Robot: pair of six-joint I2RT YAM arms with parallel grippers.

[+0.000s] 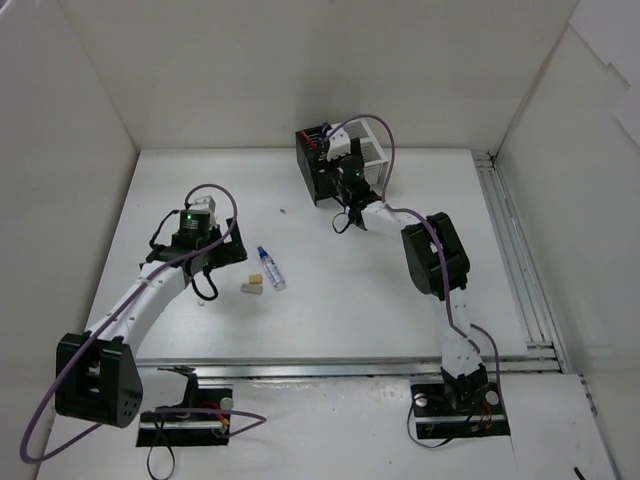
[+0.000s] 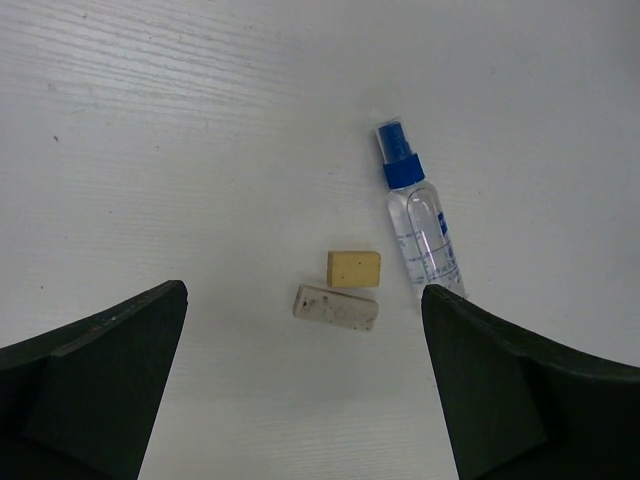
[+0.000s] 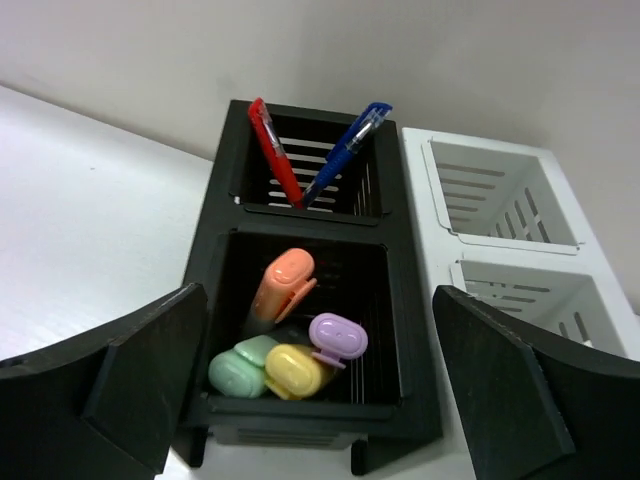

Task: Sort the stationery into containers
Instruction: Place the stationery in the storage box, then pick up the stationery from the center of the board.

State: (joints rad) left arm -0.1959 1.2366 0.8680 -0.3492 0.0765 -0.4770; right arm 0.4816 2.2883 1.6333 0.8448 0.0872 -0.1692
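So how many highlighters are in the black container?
4, all in the near compartment of the black container: orange highlighter, green highlighter, yellow highlighter, purple highlighter. More may hide beneath.

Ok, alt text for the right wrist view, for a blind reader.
A black slotted organizer holds a red pen and a blue pen in its rear compartment, and orange, green, yellow and purple highlighters in front. A white slotted organizer adjoins it; the open right gripper frames both.
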